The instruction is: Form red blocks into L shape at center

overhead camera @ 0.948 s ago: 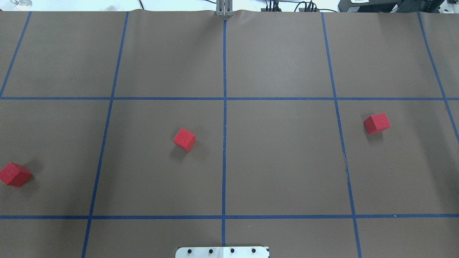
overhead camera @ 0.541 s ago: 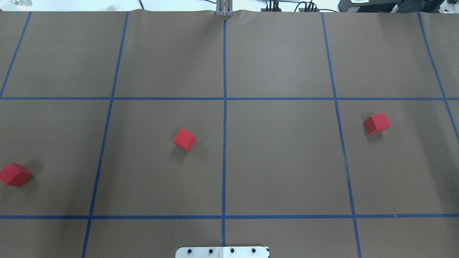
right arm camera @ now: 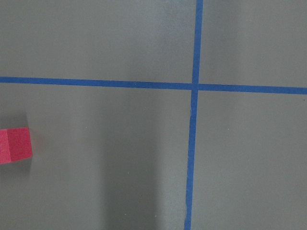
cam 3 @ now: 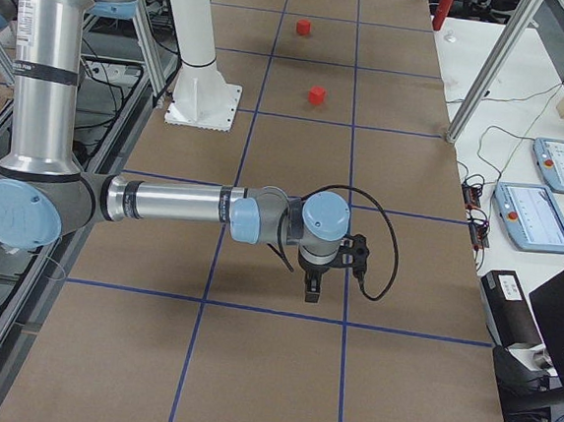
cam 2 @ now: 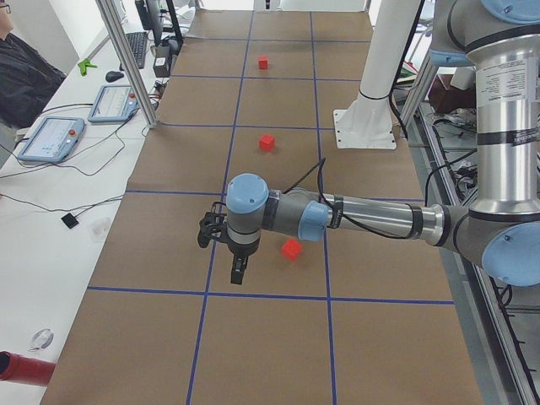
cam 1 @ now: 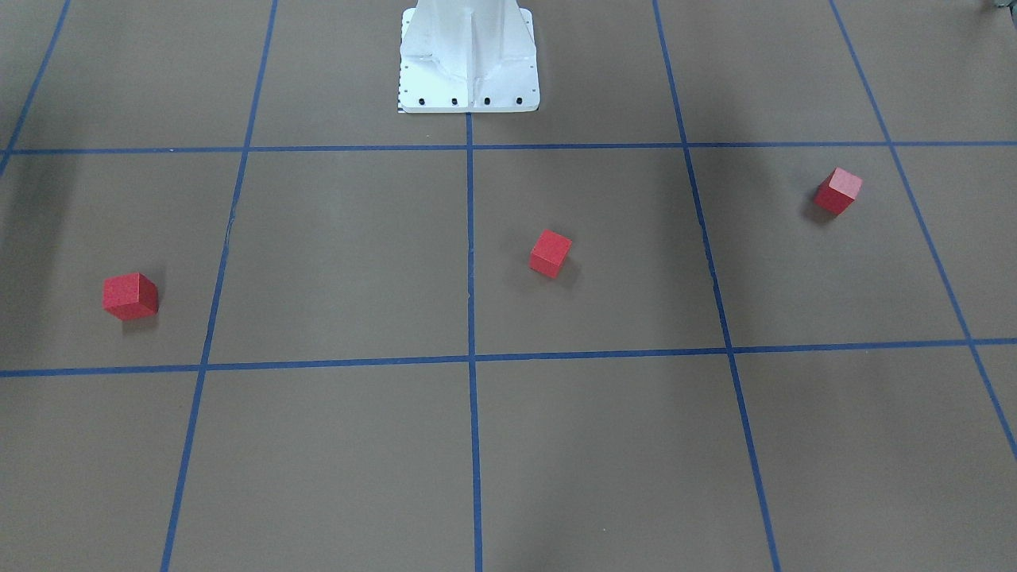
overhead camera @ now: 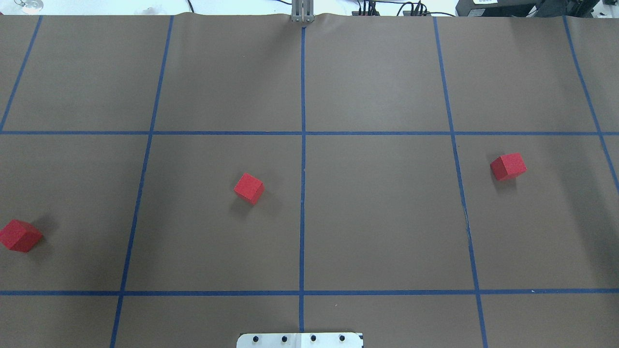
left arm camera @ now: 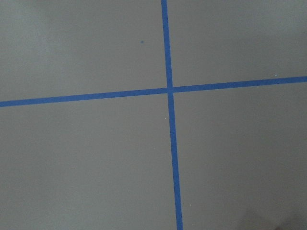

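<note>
0/3 done; red blocks scattered apart, none at center; left gripper & right gripper aloft, open/shut: can't tell.

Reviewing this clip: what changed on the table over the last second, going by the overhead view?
Nothing visibly changed. The left red block, the middle red block and the right red block lie where they were, apart from each other; no arm enters the overhead view.

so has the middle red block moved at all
No. The middle red block stays at the same spot, just left of the center vertical blue tape line.
</note>
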You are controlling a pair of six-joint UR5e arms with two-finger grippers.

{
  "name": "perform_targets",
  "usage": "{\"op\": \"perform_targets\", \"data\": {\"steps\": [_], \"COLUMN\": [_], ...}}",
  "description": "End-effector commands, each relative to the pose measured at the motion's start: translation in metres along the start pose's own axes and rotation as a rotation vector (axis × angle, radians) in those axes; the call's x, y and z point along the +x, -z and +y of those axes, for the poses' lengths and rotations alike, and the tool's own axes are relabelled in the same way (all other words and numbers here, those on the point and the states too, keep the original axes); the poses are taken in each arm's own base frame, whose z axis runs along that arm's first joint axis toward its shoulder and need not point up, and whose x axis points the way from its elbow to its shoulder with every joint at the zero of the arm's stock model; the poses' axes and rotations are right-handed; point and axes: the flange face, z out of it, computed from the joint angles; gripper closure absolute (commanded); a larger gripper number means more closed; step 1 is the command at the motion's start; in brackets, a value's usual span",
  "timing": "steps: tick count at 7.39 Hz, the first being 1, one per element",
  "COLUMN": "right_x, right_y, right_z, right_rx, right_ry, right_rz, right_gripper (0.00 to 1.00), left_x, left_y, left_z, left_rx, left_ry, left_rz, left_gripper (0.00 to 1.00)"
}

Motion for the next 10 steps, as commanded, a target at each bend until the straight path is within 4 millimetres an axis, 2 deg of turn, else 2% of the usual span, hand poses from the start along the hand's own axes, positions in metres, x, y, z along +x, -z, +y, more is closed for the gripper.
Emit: {"op": "perform_targets", "data": {"steps": [1,2,3,5,6,8,9,10], "right_x": [-0.005,-0.007,-0.008,-0.01,-0.012,-0.012,-0.011,-0.012], "right_y": [0.005,0.005,0.006,0.007,0.009,0.009,0.009,0.009], "right_z": [-0.002,-0.003,-0.004,-0.004,-0.004,-0.004,-0.004,-0.004], "right_rx": [0.01,0.011,0.013,0.016,0.02,0.02,0.019,0.02], "right_ry": [0.008,0.01,0.012,0.017,0.022,0.024,0.021,0.024], "right_rz": [0.0,0.0,0.0,0.0,0.0,0.002,0.002,0.002], "right_gripper": [0.01,0.01,0.01,0.01,0.01,0.01,0.01,0.01], "left_x": [0.114,0.168,0.212,0.334,0.395,0.514,0.552,0.571], "left_y": [-0.002,-0.003,-0.005,-0.012,-0.016,-0.065,-0.079,-0.095], "left_z": [-0.066,-0.089,-0.105,-0.116,-0.116,-0.077,-0.064,-0.057], "left_rx": [0.026,0.031,0.032,0.007,0.051,0.126,0.147,0.163], "left_ry": [-0.11,-0.081,0.001,0.036,-0.025,-0.106,-0.122,-0.134], "left_rz": [0.074,0.11,0.138,0.221,0.209,0.142,0.143,0.167], "left_gripper": [0.0,0.0,0.0,0.0,0.0,0.0,0.0,0.0]}}
